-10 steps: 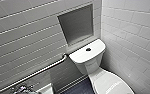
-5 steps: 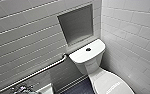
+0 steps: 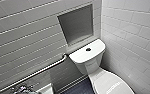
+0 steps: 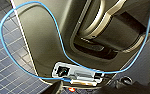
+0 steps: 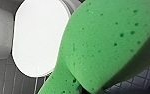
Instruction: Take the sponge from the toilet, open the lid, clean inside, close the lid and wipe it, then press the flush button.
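Over the shut lid [image 5: 38,37] of the toilet [image 3: 89,65], the sponge [image 5: 108,42] hangs close under the right wrist and looks clear of the lid. We judge the right claw is clamped on it, though the grip itself is hidden by the foam. Pickup looks done to us, so the lid-opening step is in hand. The flush button [image 3: 88,49] sits mid tank top. The next move, we reckon, calls for hooking the lid's front edge and swinging it up toward the tank without dropping the sponge. The lid is glossy and could slip.
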